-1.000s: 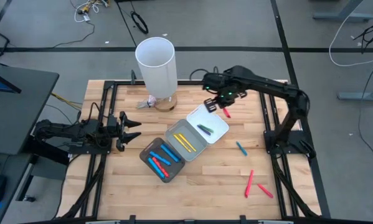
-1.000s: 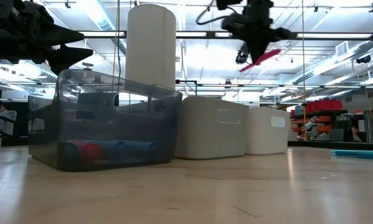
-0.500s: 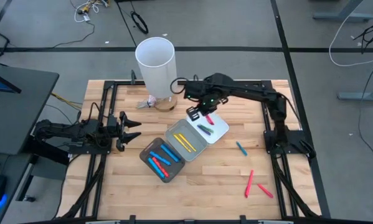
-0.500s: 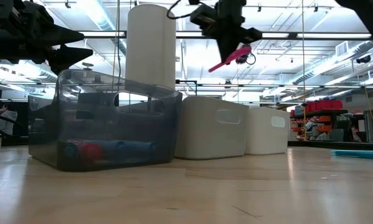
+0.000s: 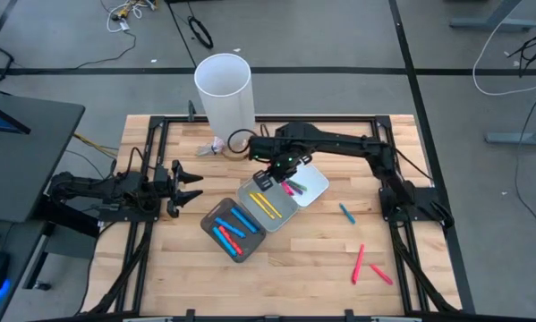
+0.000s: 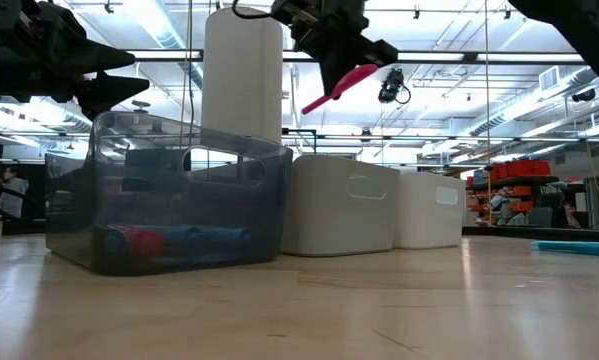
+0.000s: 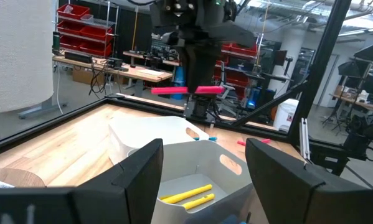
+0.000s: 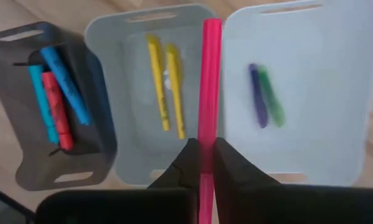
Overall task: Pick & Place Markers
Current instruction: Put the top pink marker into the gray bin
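The right gripper (image 5: 281, 173) hangs in the air over the three trays in the middle of the worktop (image 5: 339, 259). Its fingers (image 8: 187, 163) are pinching a pink marker (image 8: 209, 93) near one end. From the wrist view, the marker sits above the wall between the grey tray (image 5: 254, 211) and the white tray (image 5: 316, 182). From the low view, the pink marker tilts down and is well above the tray tops.

The left gripper (image 5: 189, 182) waits at the left side of the worktop, away from the trays. Its fingers (image 7: 139, 171) are spread apart and hold nothing.

A lot of the sorting looks done. The dark tray (image 5: 210, 217) holds blue markers (image 5: 242, 220) and one red marker (image 5: 224, 237). The grey tray holds two yellow markers (image 5: 268, 203). The white tray holds a purple marker (image 8: 256, 96) and a green marker (image 8: 271, 98) side by side.

Some markers are left out on the worktop. One blue marker (image 5: 346, 213) lies to the right of the trays. Two red markers (image 5: 358, 264) lie nearer the front right corner.

So I think the job is more than half done. The pink marker needs to go into a tray, most likely the dark one with the other red one, and then three loose markers are left to pick up. A tall white cylinder (image 5: 224, 94) stands at the back and is not part of the sorting.
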Robot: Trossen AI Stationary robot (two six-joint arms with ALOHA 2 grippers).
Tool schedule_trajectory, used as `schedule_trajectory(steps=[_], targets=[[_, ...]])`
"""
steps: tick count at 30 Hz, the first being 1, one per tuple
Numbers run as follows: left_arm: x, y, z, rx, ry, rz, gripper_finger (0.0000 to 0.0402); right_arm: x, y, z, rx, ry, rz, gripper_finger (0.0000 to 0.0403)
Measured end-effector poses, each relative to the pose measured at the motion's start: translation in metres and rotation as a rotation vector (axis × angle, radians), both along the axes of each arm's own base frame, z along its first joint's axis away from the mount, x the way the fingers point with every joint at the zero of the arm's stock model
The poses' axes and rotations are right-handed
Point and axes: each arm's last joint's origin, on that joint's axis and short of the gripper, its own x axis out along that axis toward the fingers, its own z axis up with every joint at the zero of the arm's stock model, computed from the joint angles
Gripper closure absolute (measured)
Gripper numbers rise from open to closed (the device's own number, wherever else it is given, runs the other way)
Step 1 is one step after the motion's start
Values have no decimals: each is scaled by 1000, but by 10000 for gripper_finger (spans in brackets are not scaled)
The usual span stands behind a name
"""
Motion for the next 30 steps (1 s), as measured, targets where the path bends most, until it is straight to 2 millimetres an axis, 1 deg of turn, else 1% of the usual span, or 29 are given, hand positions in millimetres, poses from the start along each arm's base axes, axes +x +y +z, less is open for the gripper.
schedule_trajectory(steps=[2, 7, 16, 22, 27, 30], targets=[[0, 0, 0, -1, 0, 0, 168, 4, 5, -1, 4, -6, 6, 390], [0, 0, 0, 0, 0, 0, 168, 4, 10, 1, 7, -12, 6, 390], [0, 0, 0, 0, 0, 0, 168, 5, 12, -1, -3, -14, 9, 390], [0, 0, 0, -1, 0, 0, 168, 22, 20, -31, -5, 51, 68, 390], [0, 0, 0, 0, 0, 0, 168, 31, 25, -49, -53, 85, 130, 390], [0, 0, 0, 0, 0, 0, 168, 35, 26, -56, -92, 97, 154, 390]])
